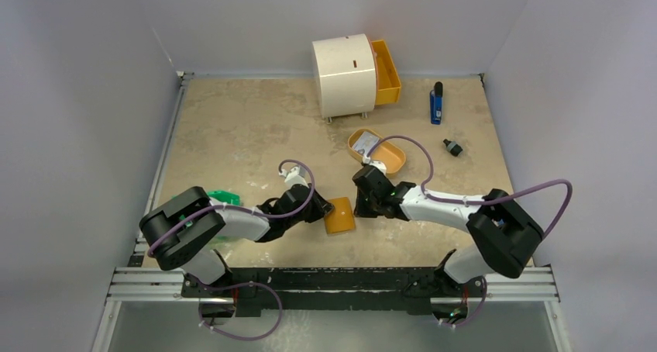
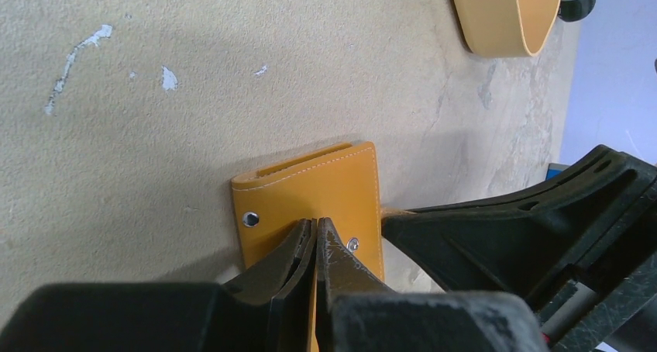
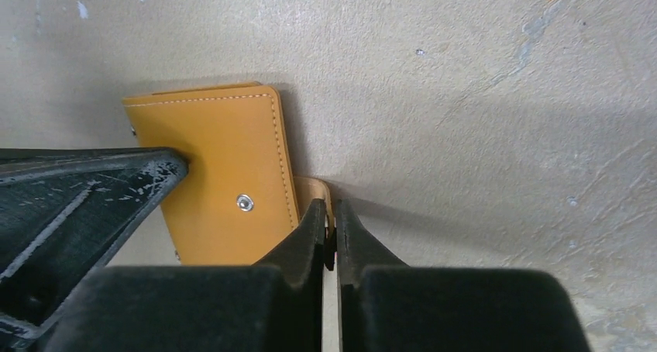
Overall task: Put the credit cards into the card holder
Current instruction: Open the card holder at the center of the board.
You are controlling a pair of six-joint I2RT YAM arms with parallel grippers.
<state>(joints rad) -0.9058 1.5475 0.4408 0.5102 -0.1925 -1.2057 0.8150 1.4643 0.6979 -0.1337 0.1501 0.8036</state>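
Note:
The card holder (image 1: pixel 341 219) is a tan-orange leather wallet with metal snaps, lying flat near the table's front middle. My left gripper (image 1: pixel 324 209) comes at it from the left and is shut on a thin orange flap of the card holder (image 2: pixel 310 189); the fingertips of the left gripper (image 2: pixel 316 222) meet over its face. My right gripper (image 1: pixel 358 205) is at its right side. In the right wrist view the right gripper (image 3: pixel 331 205) is shut on a paler tan edge that sticks out from under the card holder (image 3: pixel 217 150). One pale credit card (image 1: pixel 369 143) lies in the oval tray.
An oval orange tray (image 1: pixel 391 157) sits just behind the right gripper. A white round drawer unit (image 1: pixel 345 65) with an open orange drawer (image 1: pixel 386 73) stands at the back. A blue object (image 1: pixel 436 104) and a small black one (image 1: pixel 452 147) lie far right; something green (image 1: pixel 225 197) by the left arm.

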